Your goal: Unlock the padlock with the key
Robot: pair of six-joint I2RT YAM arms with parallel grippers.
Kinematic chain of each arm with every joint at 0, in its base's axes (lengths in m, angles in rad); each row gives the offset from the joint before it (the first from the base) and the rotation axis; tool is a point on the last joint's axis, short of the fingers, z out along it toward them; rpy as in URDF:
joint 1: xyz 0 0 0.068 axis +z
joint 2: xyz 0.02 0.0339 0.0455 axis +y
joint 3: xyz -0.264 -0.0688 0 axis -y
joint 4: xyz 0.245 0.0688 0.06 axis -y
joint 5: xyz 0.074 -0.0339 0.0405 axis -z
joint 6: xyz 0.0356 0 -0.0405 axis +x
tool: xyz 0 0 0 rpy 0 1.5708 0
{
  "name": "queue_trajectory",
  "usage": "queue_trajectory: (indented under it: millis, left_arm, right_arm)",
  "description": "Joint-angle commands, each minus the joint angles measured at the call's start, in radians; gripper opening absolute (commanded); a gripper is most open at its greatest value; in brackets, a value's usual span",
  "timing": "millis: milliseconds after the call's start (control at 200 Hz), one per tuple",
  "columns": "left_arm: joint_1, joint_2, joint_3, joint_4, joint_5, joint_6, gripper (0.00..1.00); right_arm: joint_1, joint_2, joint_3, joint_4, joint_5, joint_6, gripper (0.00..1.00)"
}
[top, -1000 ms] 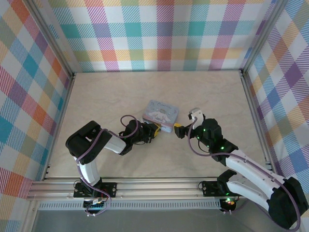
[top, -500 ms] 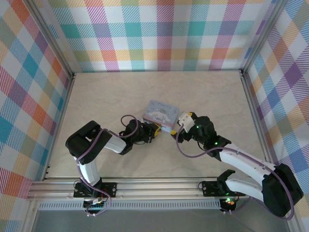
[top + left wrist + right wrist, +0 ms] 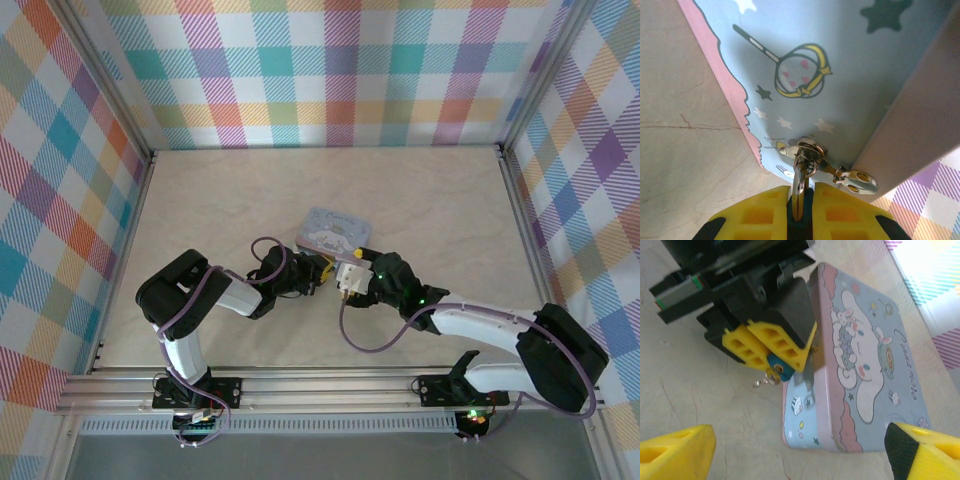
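My left gripper (image 3: pixel 799 200) is shut on the tiny blue padlock (image 3: pixel 775 368), whose dark body (image 3: pixel 800 227) is wedged between the yellow fingers (image 3: pixel 771 346). The silver shackle (image 3: pixel 800 180) sticks out toward the side of the light-blue cartoon tin (image 3: pixel 840 60). A ring on it carries a small silver key (image 3: pixel 858 181), which dangles beside the lock (image 3: pixel 760 383). My right gripper (image 3: pixel 800 455) is open, its two tips wide apart, just short of the tin's corner (image 3: pixel 805 440) and the padlock. From above, both grippers (image 3: pixel 322 272) (image 3: pixel 340 284) meet at the tin's near edge.
The tin (image 3: pixel 335 232) lies flat on the pale marble-patterned table (image 3: pixel 430 190), mid-table. Plaid walls and aluminium rails (image 3: pixel 515 200) enclose the workspace. Purple cables loop from both wrists near the tin.
My right arm has swung left and stretched toward the tin, closing the gap to the left gripper. The left arm has stayed where it was, holding the padlock.
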Motion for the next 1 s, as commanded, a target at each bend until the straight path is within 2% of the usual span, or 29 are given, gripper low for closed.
queue_trajectory:
  millis: [0, 245, 745, 1000]
  left_arm:
    - [-0.011, -0.004, 0.016, -0.006, 0.016, -0.022, 0.00]
    - [-0.012, -0.004, 0.018, -0.002, 0.019, -0.022, 0.00]
    - [-0.012, 0.013, 0.024, 0.006, 0.028, -0.024, 0.00]
    - [-0.013, 0.024, 0.030, 0.012, 0.031, -0.026, 0.00]
  right_arm:
    - [0.017, 0.010, -0.001, 0.079, 0.010, -0.045, 0.84]
    - [0.044, 0.057, 0.001, 0.105, 0.016, -0.051, 0.78]
    - [0.074, 0.173, 0.055, 0.130, 0.057, -0.019, 0.48]
    - [0.080, 0.214, 0.064, 0.151, 0.078, -0.019, 0.42]
